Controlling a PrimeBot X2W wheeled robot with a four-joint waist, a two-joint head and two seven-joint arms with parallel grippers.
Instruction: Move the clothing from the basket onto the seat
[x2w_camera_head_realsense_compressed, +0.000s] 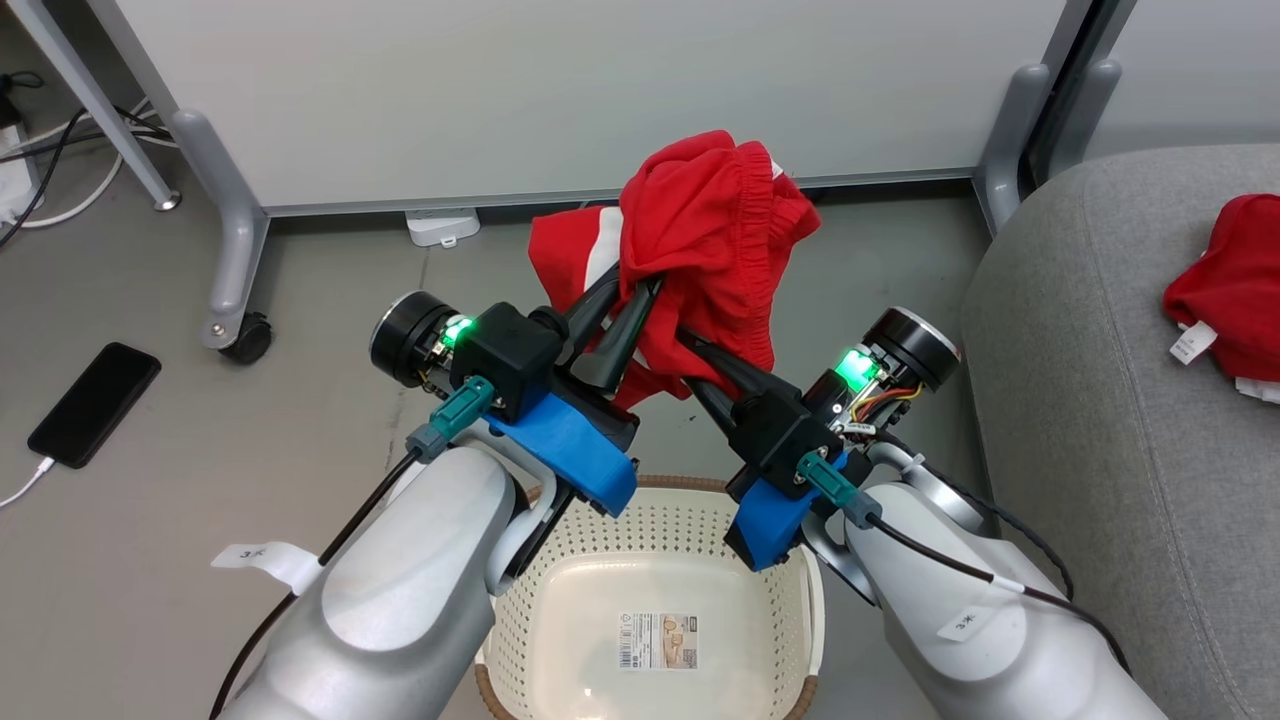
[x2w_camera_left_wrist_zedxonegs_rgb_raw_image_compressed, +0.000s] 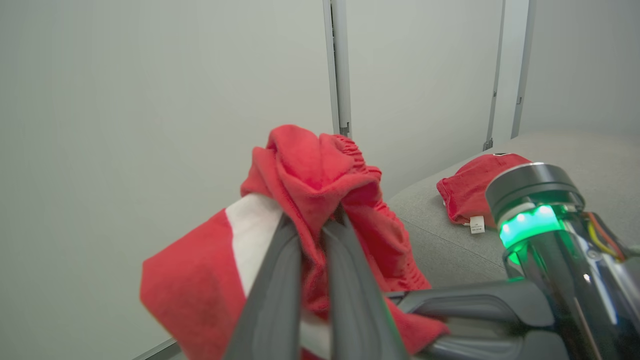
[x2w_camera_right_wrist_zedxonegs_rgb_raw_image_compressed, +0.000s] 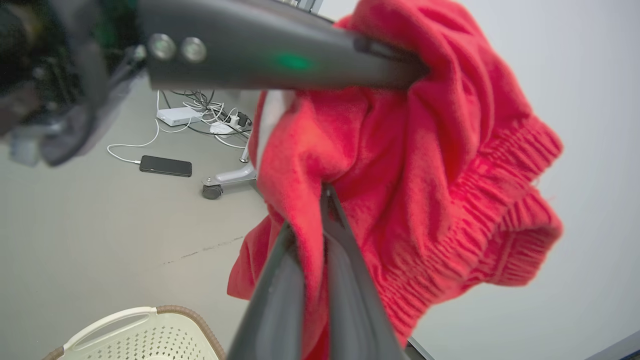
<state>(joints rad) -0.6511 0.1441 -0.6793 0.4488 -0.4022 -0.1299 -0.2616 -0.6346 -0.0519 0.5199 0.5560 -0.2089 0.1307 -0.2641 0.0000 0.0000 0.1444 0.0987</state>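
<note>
A bright red garment of the clothing (x2w_camera_head_realsense_compressed: 712, 215) with a white panel hangs bunched in the air above the basket (x2w_camera_head_realsense_compressed: 812, 600). My left gripper (x2w_camera_head_realsense_compressed: 628, 285) is shut on its left side, and the left wrist view shows fabric pinched between the fingers (x2w_camera_left_wrist_zedxonegs_rgb_raw_image_compressed: 272, 295). From the right, my right gripper (x2w_camera_head_realsense_compressed: 688, 345) is shut on the lower folds of the same garment (x2w_camera_right_wrist_zedxonegs_rgb_raw_image_compressed: 425, 165). The cream basket's floor carries just a sticker label. A second red garment (x2w_camera_head_realsense_compressed: 1235, 280) lies on the grey seat (x2w_camera_head_realsense_compressed: 1090, 420).
A black phone (x2w_camera_head_realsense_compressed: 95, 403) on a white cable lies on the floor at the left. A white partition on grey castered legs (x2w_camera_head_realsense_compressed: 235, 270) stands behind the basket. Cables and a power strip (x2w_camera_right_wrist_zedxonegs_rgb_raw_image_compressed: 177, 116) sit beyond the phone.
</note>
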